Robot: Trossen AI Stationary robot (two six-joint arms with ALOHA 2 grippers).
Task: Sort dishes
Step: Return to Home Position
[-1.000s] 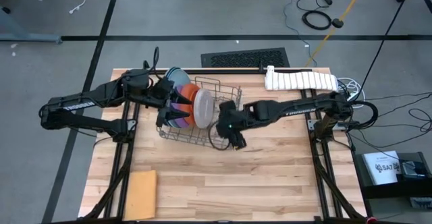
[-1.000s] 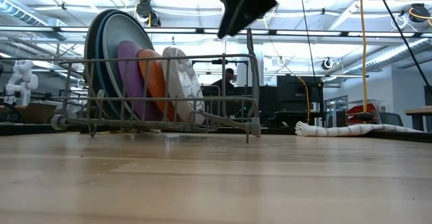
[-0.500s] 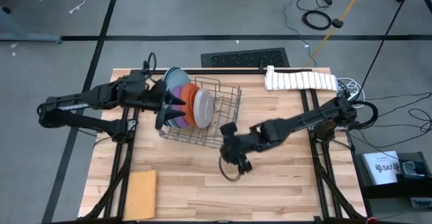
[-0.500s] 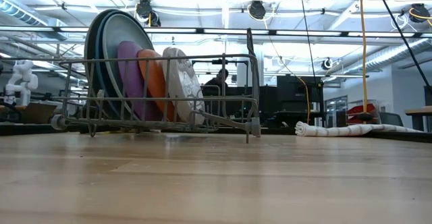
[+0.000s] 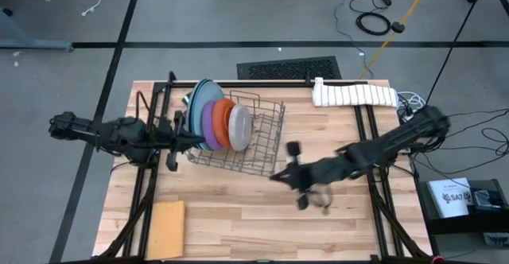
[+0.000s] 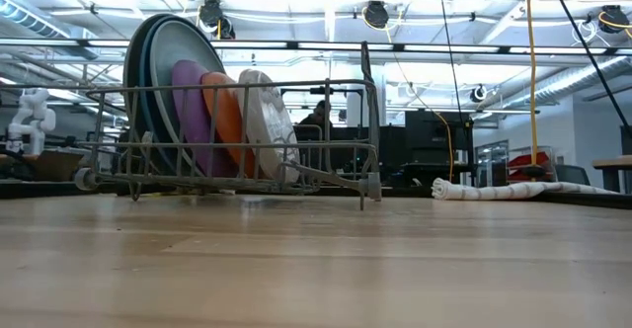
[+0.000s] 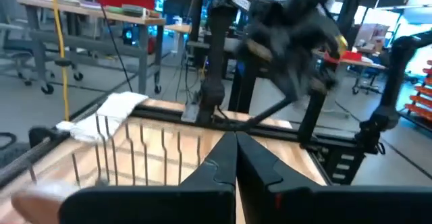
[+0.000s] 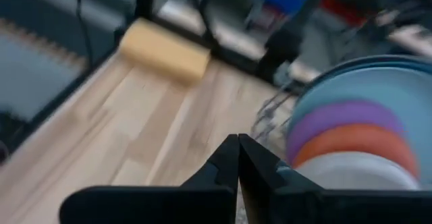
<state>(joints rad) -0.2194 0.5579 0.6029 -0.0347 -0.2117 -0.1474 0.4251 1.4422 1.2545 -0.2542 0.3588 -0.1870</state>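
Several dishes stand on edge in a wire rack [image 5: 266, 133] at the table's far middle. From the rack's left end they are pale teal and blue large plates [image 5: 199, 97], a purple plate [image 5: 208, 121], an orange plate [image 5: 223, 114] and a light grey plate [image 5: 239, 126]. The low view shows them leaning in the rack's slots [image 6: 212, 121]. My left gripper [image 5: 189, 141] is shut and empty, just left of the rack. My right gripper [image 5: 276, 176] is shut and empty, over bare table on the near right side of the rack.
A flat tan sheet [image 5: 165, 228] lies at the near left corner. A rolled white towel [image 5: 354, 95] lies along the far right edge. Bare wood stretches across the near half of the table. Black frame posts run down both sides.
Both arms have drawn back from the rack. My left gripper has gone toward the table's left edge, away from the plates. My right gripper has swung toward the near right, out of the low view. Both have shut on nothing. The dishes stay put.
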